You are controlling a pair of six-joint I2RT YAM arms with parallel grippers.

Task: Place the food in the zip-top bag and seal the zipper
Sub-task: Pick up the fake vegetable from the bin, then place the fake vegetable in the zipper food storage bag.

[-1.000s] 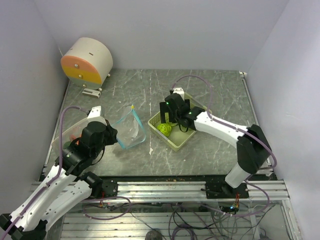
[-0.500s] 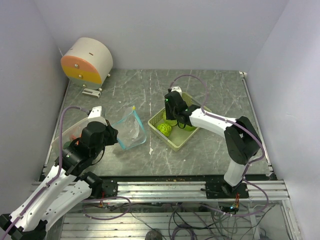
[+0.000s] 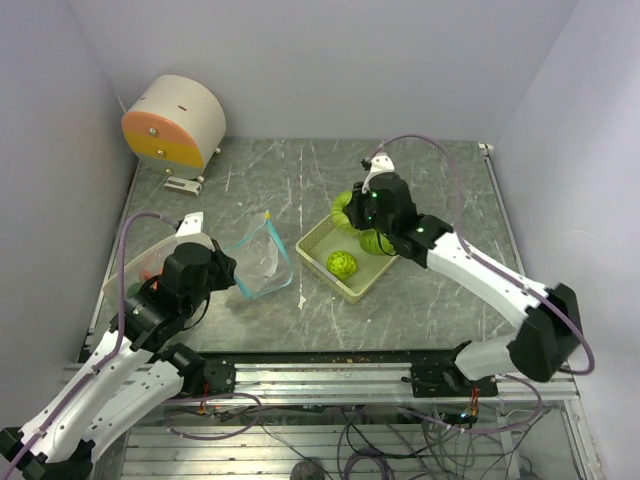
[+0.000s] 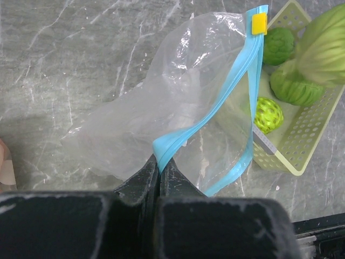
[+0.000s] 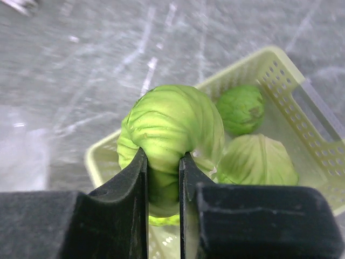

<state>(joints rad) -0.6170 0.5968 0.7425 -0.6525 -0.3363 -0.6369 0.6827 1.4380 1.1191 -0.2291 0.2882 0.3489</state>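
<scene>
The clear zip-top bag (image 3: pixel 260 262) hangs above the table with its mouth open, showing a blue zipper strip (image 4: pixel 237 81) and a yellow slider (image 4: pixel 259 23). My left gripper (image 4: pixel 160 163) is shut on the blue strip at the bag's near edge. My right gripper (image 5: pixel 161 156) is shut on a soft green cabbage-like piece of food (image 5: pixel 172 121), held above the back corner of the pale basket (image 3: pixel 352 288). Inside the basket lie a bumpy green ball (image 3: pixel 342 263), a dark green round piece (image 5: pixel 241 108) and a pale green leafy piece (image 5: pixel 259 162).
A round white and orange device (image 3: pixel 175 120) stands at the back left corner. A clear tub (image 3: pixel 135 268) sits under my left arm by the left wall. A small white scrap (image 3: pixel 302 300) lies in front of the bag. Walls close in on three sides.
My right gripper has shut on the green cabbage-like food and lifted it out of the basket, moving straight up. The left gripper and bag have not moved.
</scene>
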